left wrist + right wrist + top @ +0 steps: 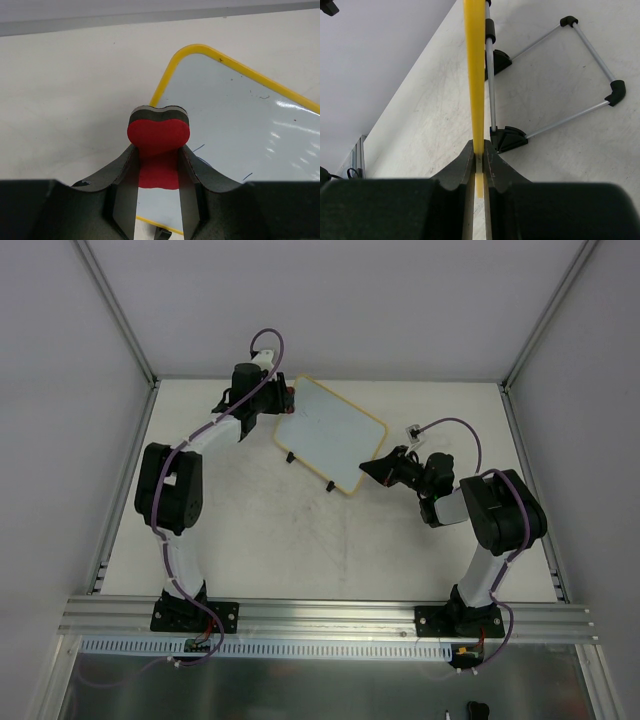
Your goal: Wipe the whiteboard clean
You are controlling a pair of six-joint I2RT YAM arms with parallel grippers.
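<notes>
1. Left gripper (158,151): its fingers are pinching the eraser (158,132), a red block with a dark felt layer, one finger on each flank.
2. Right gripper (479,148): its fingers are pressed onto the yellow frame of the whiteboard (475,60), which runs straight ahead of the jaws, edge-on.
3. Whiteboard location: in the left wrist view, the whiteboard (240,130) lies ahead of and to the right of the left fingers. The eraser is over the board's near-left margin, just inside the frame. Whether the felt touches the surface cannot be told.
4. Step in hand, judged: wiping off the residual ink.
   - Press the felt flat against the board, not on one edge.
   - Sweep from the fingers outward and rightward, towards the faint blue strokes (198,148).
   - Maintain the right-hand clamp so the board does not slide or tip under the wiping load.
   - Overlap the passes and stop short of the frame.
5. Count:
   - one whiteboard
   - one eraser
   - two grippers
   - two black feet (290,457), seen in the top view
   - at least three short blue strokes
</notes>
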